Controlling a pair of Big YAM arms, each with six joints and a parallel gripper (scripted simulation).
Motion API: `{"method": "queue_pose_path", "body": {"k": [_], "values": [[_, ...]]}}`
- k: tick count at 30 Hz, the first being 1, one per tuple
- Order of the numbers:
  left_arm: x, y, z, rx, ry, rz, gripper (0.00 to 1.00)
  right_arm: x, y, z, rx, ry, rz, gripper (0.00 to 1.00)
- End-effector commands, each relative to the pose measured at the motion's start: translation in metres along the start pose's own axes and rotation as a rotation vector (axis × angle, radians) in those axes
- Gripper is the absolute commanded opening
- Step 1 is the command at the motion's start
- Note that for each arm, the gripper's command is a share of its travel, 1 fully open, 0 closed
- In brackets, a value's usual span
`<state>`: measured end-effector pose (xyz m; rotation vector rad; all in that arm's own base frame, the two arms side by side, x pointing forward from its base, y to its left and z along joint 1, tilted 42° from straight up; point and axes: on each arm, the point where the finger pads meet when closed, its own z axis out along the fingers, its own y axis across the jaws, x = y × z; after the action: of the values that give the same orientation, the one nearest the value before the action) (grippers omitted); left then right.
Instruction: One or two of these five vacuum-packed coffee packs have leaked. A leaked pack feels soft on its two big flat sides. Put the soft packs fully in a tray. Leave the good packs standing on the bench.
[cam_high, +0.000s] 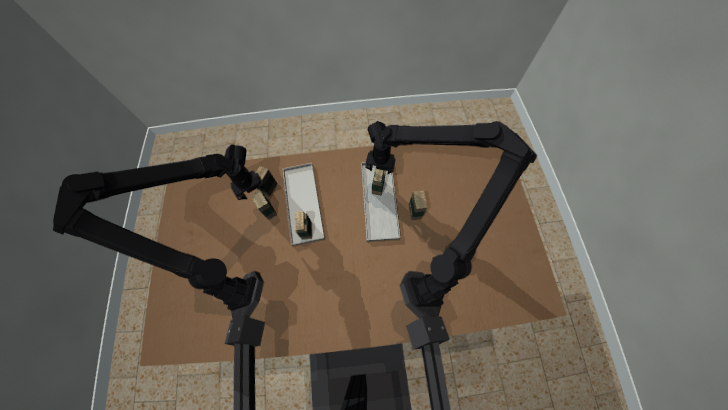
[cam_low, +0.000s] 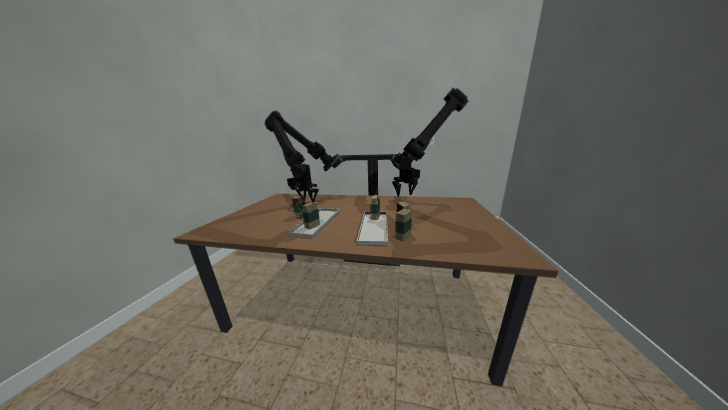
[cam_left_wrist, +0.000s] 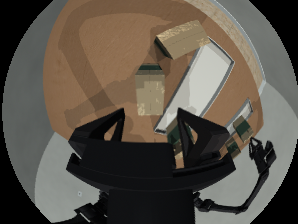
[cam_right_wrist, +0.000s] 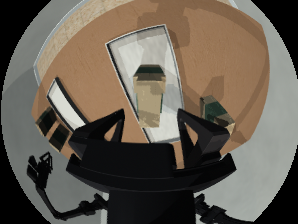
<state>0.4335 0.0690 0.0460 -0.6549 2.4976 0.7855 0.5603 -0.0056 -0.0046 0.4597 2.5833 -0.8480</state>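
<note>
Five tan coffee packs with dark green bands are on the brown bench. One pack stands in the right tray, and my right gripper hovers open just above it. In the right wrist view this pack shows below the open fingers, untouched. Another pack stands in the left tray. My left gripper is open and empty above two packs on the bench left of that tray. The left wrist view shows one of them below the fingers. A fifth pack stands on the bench right of the right tray.
The two trays lie parallel in the middle of the bench. The arm bases stand at the bench's near edge. Grey walls close in the room on all sides.
</note>
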Motion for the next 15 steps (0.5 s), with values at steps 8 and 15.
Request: {"method": "queue_pose_path", "body": {"k": [8, 15], "values": [[-0.007, -0.002, -0.004, 0.007, -0.01, -0.019, 0.76, 0.006, -0.002, -0.027, 0.016, 0.018, 0.014, 0.76], [-0.007, -0.002, -0.004, 0.007, -0.01, -0.019, 0.76, -0.019, 0.01, -0.062, -0.031, -0.047, 0.033, 0.76]]}}
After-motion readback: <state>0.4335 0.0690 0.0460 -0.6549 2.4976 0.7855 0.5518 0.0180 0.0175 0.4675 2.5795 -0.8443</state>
